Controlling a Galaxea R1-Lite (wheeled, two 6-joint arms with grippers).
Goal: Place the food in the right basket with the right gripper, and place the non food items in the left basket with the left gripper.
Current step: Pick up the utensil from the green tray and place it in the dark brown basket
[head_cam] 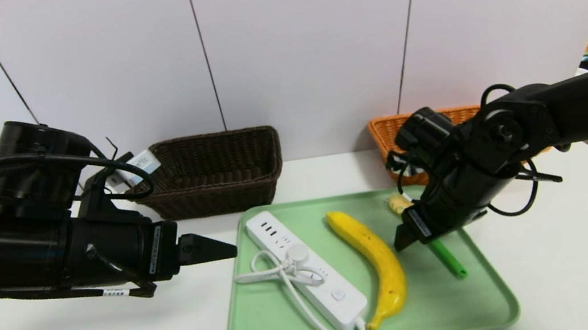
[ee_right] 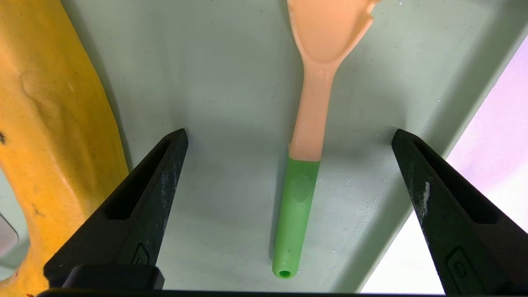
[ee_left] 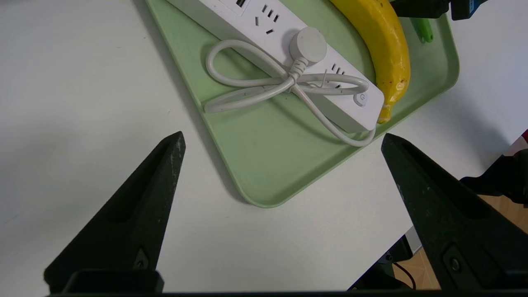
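- The banana (head_cam: pixel 374 258) lies lengthwise in the middle of the green tray (head_cam: pixel 271 329), lower centre of the head view, its stem end toward the tray's near rim.
- The white power strip (head_cam: pixel 309 271) lies on the tray just left of the banana, its tied cord (head_cam: pixel 280 273) looped over and beside it.
- The pasta spoon (head_cam: pixel 436 243) lies on the tray to the right of the banana, green handle toward the bottom of the frame, head partly hidden by the arm.
- The right gripper (ee_right: pixel 288 142) hangs over the spoon, fingers spread wide either side of its handle and holding nothing; the banana is just outside one finger.
- The left gripper (ee_left: pixel 282 142), at the left of the head view, hovers over the white table (head_cam: pixel 572 264) beside the tray's left edge, fingers wide apart and empty.
- The dark brown basket (head_cam: pixel 214 170) stands behind the tray at upper centre; the orange-tan basket (head_cam: pixel 387 132) is at upper right, partly behind the right arm.
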